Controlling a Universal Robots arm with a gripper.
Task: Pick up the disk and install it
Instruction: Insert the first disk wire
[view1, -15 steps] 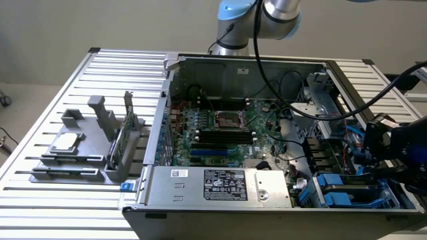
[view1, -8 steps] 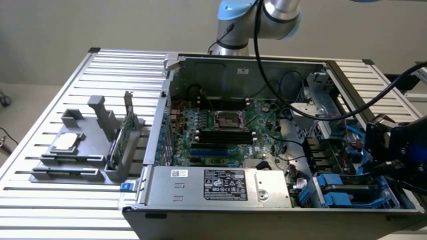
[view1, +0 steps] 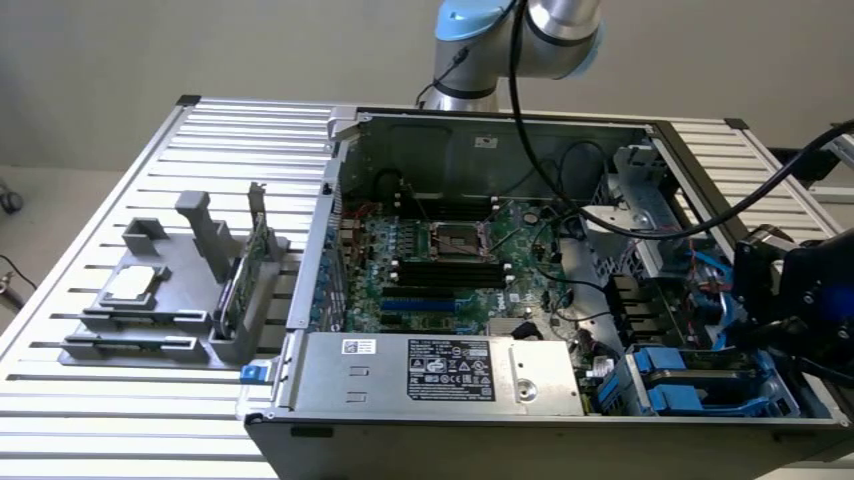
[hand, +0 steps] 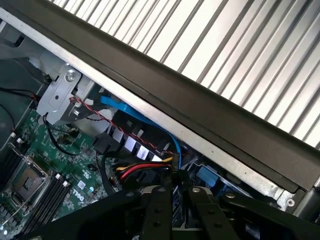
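Power-supply box (view1: 427, 372) is seen closest, seated at the front edge of the case (view1: 334, 200), label up. At the exterior view's left, a grey fixture tray (view1: 227, 345) is laid on the slatted table (view1: 80, 410); a processor chip (view1: 134, 285) is cradled flat and a card (view1: 254, 265) is stood upright in a slot, likely so parts are presented at fixed poses. That case is laid on its side, panel off, so motherboard (view1: 441, 255) and bays are reached from above. Disk (view1: 681, 388) is judged to be the blue-railed unit lying in the drive bay at the case's corner toward the exterior view's right. Gripper (view1: 790, 305) is hung just beside it at the case wall; its fingers are nearly closed.
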